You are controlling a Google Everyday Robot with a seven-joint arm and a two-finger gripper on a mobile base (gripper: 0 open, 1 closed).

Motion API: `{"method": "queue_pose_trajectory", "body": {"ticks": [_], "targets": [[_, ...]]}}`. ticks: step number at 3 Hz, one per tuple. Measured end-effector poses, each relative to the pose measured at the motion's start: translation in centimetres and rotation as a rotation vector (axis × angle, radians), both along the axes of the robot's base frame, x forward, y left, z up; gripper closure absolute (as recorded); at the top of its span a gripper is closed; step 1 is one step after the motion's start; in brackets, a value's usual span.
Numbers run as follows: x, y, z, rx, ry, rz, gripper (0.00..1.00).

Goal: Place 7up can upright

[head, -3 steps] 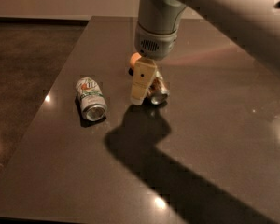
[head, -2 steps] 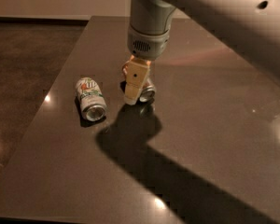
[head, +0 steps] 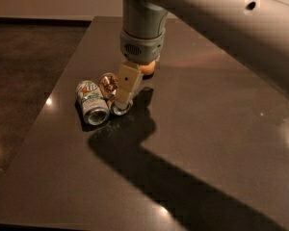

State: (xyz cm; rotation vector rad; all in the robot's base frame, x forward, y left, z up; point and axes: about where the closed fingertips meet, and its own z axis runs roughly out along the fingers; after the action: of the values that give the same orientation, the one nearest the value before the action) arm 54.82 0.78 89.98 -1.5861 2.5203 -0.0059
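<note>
While the 7up can [head: 91,102] lies on its side toward the left of the dark table [head: 207,129], its shiny silver end faces the camera and its white body shows green lettering. Just to its right lies a brown-gold can [head: 107,84]. The gripper [head: 121,100] hangs low against that brown-gold can; whether it has hold of it I cannot tell.

High close view down onto table [head: 207,129], gripper [head: 120,99] centre-left
</note>
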Motion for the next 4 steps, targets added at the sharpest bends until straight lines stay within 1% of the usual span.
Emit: {"method": "queue_pose_trajectory", "body": {"ticks": [1, 2, 3, 4], "targets": [[-1.0, 1.4, 0.2, 0.021, 0.012, -0.056, 0.00], [-1.6, 3.0, -0.2, 0.026, 0.020, -0.108, 0.00], [-1.6, 4.5, -0.7, 0.028, 0.020, -0.142, 0.00], [-1.6, 4.9, -0.8, 0.030, 0.020, -0.154, 0.00]]}}
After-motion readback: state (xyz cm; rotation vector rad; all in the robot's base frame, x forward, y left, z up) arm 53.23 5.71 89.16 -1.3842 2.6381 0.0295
